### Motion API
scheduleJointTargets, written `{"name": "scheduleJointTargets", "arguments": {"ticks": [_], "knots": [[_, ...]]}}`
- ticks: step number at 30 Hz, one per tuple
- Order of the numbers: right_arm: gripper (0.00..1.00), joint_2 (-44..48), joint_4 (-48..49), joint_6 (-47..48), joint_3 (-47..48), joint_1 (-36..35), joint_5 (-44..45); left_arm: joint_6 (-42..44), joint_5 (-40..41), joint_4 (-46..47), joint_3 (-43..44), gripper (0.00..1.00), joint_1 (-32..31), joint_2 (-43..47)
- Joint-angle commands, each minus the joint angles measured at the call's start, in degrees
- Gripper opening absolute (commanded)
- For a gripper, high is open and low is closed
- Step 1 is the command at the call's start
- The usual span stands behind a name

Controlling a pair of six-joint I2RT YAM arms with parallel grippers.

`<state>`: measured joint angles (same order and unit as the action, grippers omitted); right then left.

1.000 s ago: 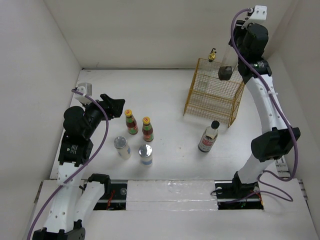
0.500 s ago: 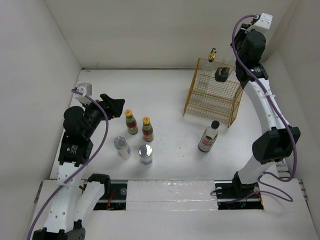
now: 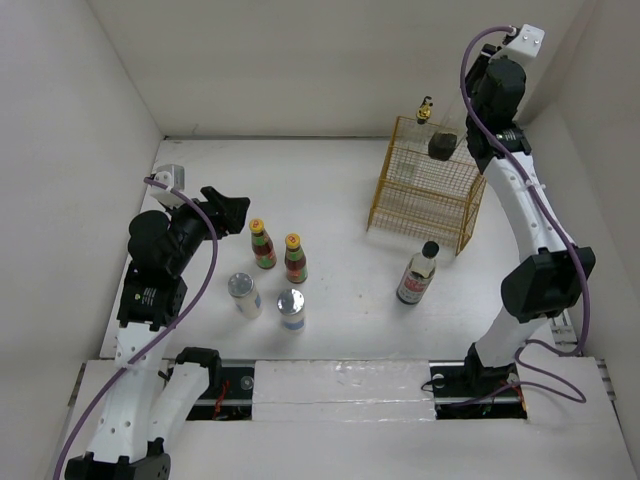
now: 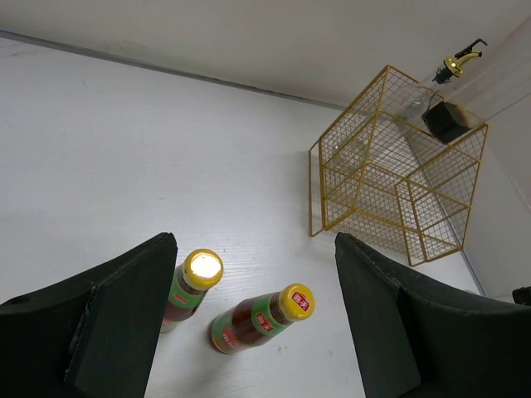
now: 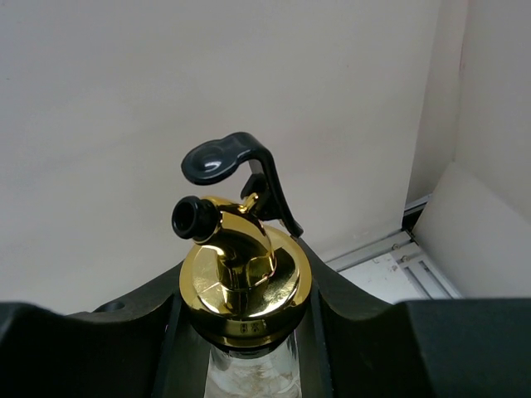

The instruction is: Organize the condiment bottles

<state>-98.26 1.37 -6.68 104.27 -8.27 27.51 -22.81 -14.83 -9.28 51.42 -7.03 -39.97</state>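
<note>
Right tool (image 3: 441, 146) is clamped on a glass cruet (image 5: 244, 280) just below its gold spout, w/ a finger (image 5: 83, 340) on each side of the neck; cruet upright. It hangs over the far right corner of the yellow wire basket (image 3: 420, 205). Its base is prob. above the rim, but the mesh blurs that. Left tool (image 3: 236, 214) has its jaws wide apart w/ nothing btwn them, near one orange-capped sauce bottle (image 3: 263, 245) and its twin (image 3: 295, 258), both standing on the worktop (image 3: 330, 180).

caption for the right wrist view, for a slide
Right pincer gripping a gold-spouted cruet by its neck
</note>
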Motion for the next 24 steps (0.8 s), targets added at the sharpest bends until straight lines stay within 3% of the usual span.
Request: {"name": "scheduleJointTargets", "arguments": {"ticks": [1,7,19,24], "knots": [[0.0,0.26,7.07,0.0,4.01,-0.34,1.41,0.57,-0.38,2.42,0.26,0.73,0.26,0.33],[0.0,-0.27,7.95,1.22,2.25,-0.34,2.55,0.57,-0.38,2.42,0.26,0.73,0.26,-0.2],[0.0,-1.85,9.01,2.55,8.23,0.71,1.85,0.57,-0.38,2.42,0.26,0.73,0.26,-0.2],[0.0,-1.85,9.01,2.55,3.67,0.19,2.38,0.57,-0.38,2.42,0.26,0.73,0.26,-0.2]]}}
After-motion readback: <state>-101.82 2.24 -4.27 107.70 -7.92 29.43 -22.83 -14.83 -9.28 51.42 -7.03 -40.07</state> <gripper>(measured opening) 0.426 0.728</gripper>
